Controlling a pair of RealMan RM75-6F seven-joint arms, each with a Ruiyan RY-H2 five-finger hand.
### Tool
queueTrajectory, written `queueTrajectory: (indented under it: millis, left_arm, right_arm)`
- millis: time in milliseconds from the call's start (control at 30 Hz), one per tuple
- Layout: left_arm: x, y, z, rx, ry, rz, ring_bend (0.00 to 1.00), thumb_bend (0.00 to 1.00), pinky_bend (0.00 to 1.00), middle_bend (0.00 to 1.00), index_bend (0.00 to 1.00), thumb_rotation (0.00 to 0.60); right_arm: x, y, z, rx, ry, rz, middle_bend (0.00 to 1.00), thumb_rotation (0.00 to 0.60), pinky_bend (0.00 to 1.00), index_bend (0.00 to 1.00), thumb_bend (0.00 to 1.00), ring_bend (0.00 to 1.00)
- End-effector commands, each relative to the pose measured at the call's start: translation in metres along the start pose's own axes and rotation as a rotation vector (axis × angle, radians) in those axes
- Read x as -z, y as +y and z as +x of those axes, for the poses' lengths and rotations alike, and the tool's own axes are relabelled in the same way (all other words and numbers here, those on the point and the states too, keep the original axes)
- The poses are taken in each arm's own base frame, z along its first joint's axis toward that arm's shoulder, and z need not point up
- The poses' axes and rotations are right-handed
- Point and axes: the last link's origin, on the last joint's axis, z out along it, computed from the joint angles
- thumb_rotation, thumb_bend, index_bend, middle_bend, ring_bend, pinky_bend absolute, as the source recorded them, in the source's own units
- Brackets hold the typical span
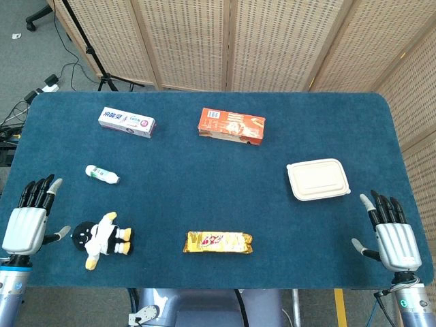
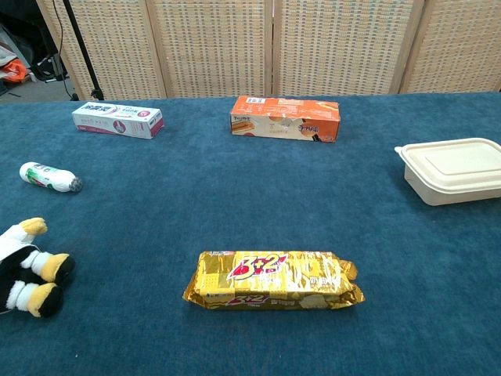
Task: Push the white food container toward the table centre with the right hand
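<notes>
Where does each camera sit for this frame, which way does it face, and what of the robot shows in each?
Head view: high, looking steeply down on the whole table; left hand and right hand show, both open, at the near corners.
Chest view: low, near the table's front edge, facing the far screens; no hand shows.
Shared: white food container, yellow biscuit pack, orange box.

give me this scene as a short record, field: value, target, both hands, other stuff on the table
target: white food container, lid on, right side of table, untouched
right hand: open, near table edge, nearer the robot than the container, apart from it
left hand: open, at left edge, beside penguin plush
others: toothpaste box, orange box, small white bottle, yellow biscuit pack
surface: blue table
</notes>
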Motion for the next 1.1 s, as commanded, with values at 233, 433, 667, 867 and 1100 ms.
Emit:
queueTrajectory:
  millis: [233, 433, 667, 867, 1100]
  left_arm:
    - [0.0008, 0.0002, 0.0001, -0.001, -0.001, 0.0, 0.0, 0.11, 0.03, 0.0, 0.0, 0.6]
    - [0.0012, 0.0012, -0.0004, -0.003, 0.0, -0.005, 0.0, 0.11, 0.03, 0.0, 0.0, 0.6]
    - [-0.0017, -0.0009, -0.0005, 0.001, -0.003, 0.001, 0.0, 0.11, 0.03, 0.0, 0.0, 0.6]
    - [-0.0006, -0.001, 0.0009, 0.005, 0.002, 0.002, 0.0, 0.11, 0.03, 0.0, 0.0, 0.6]
    - [0.0004, 0.0014, -0.0012, 0.026, -0.02, -0.007, 0.0, 0.11, 0.03, 0.0, 0.0, 0.6]
  right_arm:
    - [0.0011, -0.0003, 0.0003, 0.0, 0.002, 0.003, 0.0, 0.6, 0.04, 0.02, 0.26, 0.0]
    - [0.0022, -0.0005, 0.0029, -0.007, 0.012, 0.005, 0.0, 0.6, 0.04, 0.02, 0.26, 0.0]
    - [0.0011, -0.0003, 0.0019, -0.002, 0.009, -0.002, 0.0, 0.6, 0.04, 0.02, 0.26, 0.0]
    - [0.0017, -0.0006, 0.0019, -0.001, 0.008, 0.002, 0.0, 0.6, 0.04, 0.02, 0.26, 0.0]
    - [0.0025, 0.0005, 0.0038, -0.006, 0.017, -0.001, 0.0, 0.6, 0.04, 0.02, 0.26, 0.0]
